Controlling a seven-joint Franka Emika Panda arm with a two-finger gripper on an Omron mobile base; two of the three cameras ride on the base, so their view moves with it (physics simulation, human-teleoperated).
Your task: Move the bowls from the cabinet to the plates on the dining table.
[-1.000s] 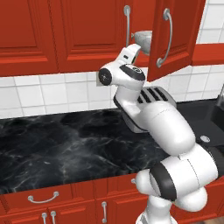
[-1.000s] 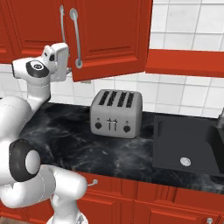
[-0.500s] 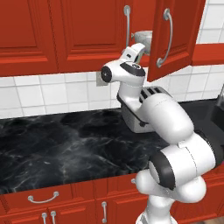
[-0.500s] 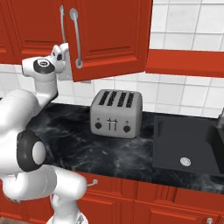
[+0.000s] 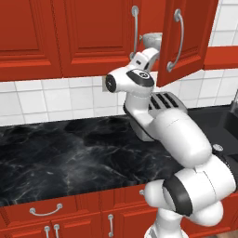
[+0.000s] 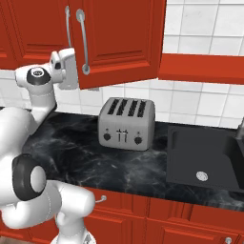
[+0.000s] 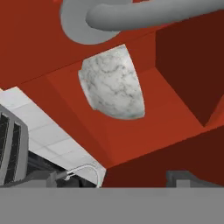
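The mottled white-grey bowl (image 7: pixel 113 83) sits inside the open red cabinet (image 7: pixel 175 57), on its floor near the front edge. It also peeks out as a grey shape (image 5: pixel 151 39) between the doors. My gripper (image 7: pixel 116 179) is open and faces the bowl from just outside and below, with nothing between its fingers. The hand (image 5: pixel 149 53) hovers beside the swung-out cabinet door (image 5: pixel 186 37), close to its curved silver handle (image 7: pixel 131 17). From the right the gripper (image 6: pixel 71 69) sits against that door's edge (image 6: pixel 119 38). The cream-beige bowl is hidden; plates and dining table are out of view.
A silver four-slot toaster (image 6: pixel 126 124) stands on the black marble counter (image 5: pixel 69 153) right below the cabinet. A dark sink (image 6: pixel 205 157) lies to the right. White tiles back the counter, and red drawer fronts (image 5: pixel 46 214) run under it.
The arm's elbow has barely moved. The hand has shifted a little at the open door and stays open.
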